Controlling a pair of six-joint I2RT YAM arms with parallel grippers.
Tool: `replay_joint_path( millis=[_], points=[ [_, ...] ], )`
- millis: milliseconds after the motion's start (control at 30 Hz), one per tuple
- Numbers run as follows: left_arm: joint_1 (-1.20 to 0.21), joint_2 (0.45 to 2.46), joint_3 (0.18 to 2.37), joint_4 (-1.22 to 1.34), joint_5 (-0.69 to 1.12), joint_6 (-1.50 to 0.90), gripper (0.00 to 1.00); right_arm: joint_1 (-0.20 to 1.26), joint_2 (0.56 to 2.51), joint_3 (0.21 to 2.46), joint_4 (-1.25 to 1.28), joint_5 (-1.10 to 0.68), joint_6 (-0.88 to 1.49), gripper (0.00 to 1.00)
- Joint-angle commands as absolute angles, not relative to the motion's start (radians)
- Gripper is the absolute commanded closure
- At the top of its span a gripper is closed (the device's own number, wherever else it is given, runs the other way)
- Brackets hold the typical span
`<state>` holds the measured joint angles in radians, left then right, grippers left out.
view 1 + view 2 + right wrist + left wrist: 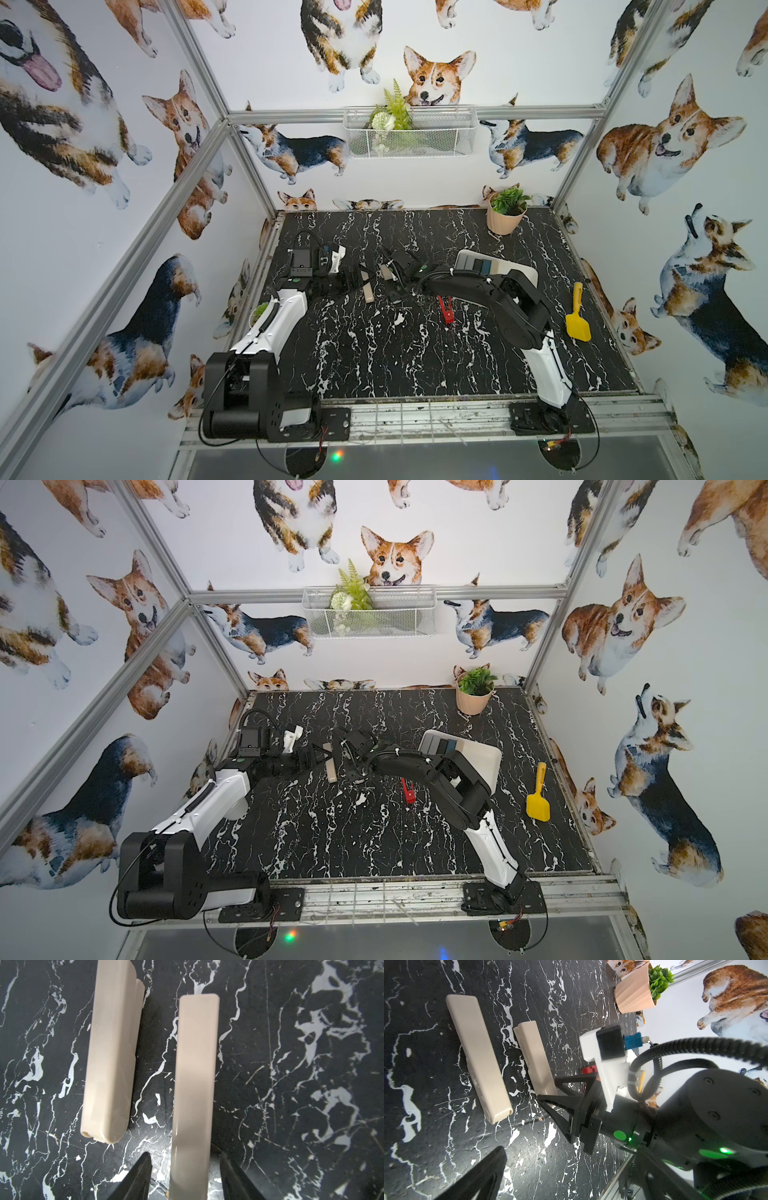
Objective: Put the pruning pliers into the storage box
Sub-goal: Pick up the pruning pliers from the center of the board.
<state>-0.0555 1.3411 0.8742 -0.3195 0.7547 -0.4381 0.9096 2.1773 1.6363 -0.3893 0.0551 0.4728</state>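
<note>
Right claw (184,1153) stood parted astride beige plier (195,1076), gaps both sides | second beige plier (368,293) lay on table (374,353) just left of it in a top view | left claw (352,277) gaped, empty | red plier (446,309) lay mid-frame | storage box (511,262) sat right of centre, several pliers (478,265) inside.

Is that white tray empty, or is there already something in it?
Not empty. In both top views a few pruning pliers lie side by side in the storage box; the right arm hides part.
</note>
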Motion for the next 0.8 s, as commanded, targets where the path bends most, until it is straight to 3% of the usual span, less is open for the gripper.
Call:
replay_joint_path(
  millis=[0, 467, 667, 767],
  points=[
    [-0.038, 1.33, 0.874, -0.319, 0.736, -0.426, 0.0, 0.91, 2.191, 1.659, -0.43, 0.077, 0.459, 0.44],
    [-0.023, 1.336, 0.865, -0.291, 0.765, -0.449, 0.0, 0.91, 2.23, 1.687, -0.454, 0.087, 0.462, 0.51],
    [-0.022, 1.338, 0.862, -0.28, 0.771, -0.457, 0.0, 0.91, 2.243, 1.707, -0.466, 0.092, 0.469, 0.59],
    [-0.023, 1.34, 0.862, -0.277, 0.776, -0.459, 0.0, 0.91, 2.244, 1.707, -0.472, 0.1, 0.469, 0.68]
  ],
)
